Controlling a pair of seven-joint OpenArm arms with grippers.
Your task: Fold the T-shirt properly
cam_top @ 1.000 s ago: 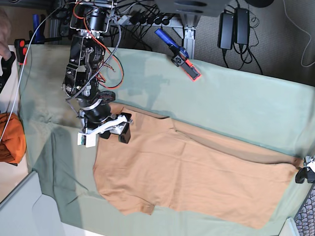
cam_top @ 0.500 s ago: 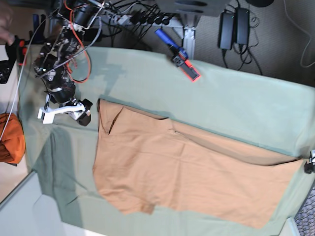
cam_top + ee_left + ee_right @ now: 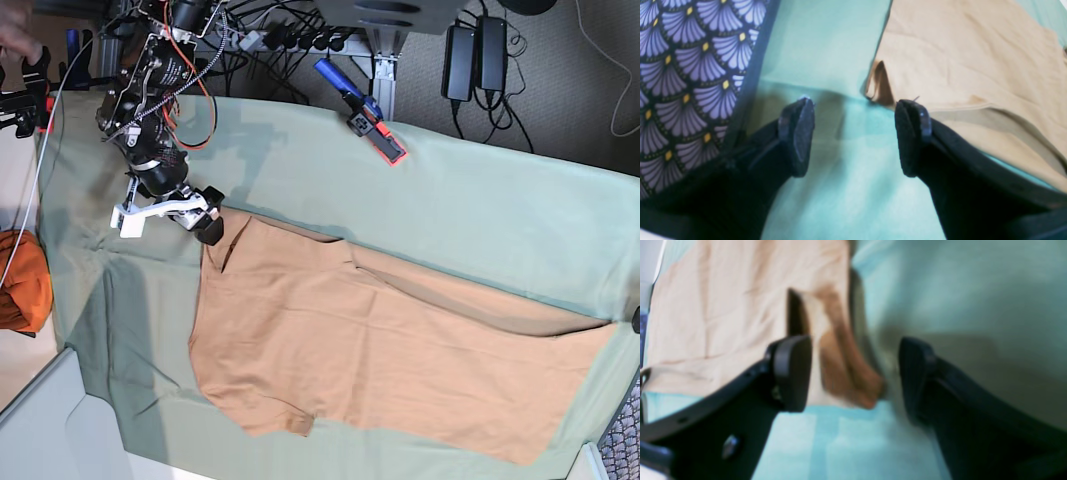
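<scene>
The tan T-shirt (image 3: 380, 350) lies spread flat on the sage-green table cloth (image 3: 480, 210). My right gripper (image 3: 210, 228) hovers at the shirt's upper-left corner in the base view. In the right wrist view this gripper (image 3: 855, 373) is open, and a small raised fold of the T-shirt (image 3: 843, 373) lies below the gap between its fingers. My left gripper (image 3: 853, 133) is open over bare green cloth, with the T-shirt (image 3: 967, 60) and its corner just beyond the right fingertip (image 3: 912, 133). In the base view only a dark sliver of it shows at the right edge.
A deep-orange cloth bundle (image 3: 22, 285) sits off the table's left side. A blue and red tool (image 3: 365, 115) lies on the cloth's far edge, with power adapters (image 3: 475, 55) behind. A patterned rug (image 3: 690, 73) borders the cloth beside my left gripper.
My right arm lifted off the shirt's upper-left corner, swung left, then came back to that corner. The left gripper slid almost out of the base view at the right edge.
</scene>
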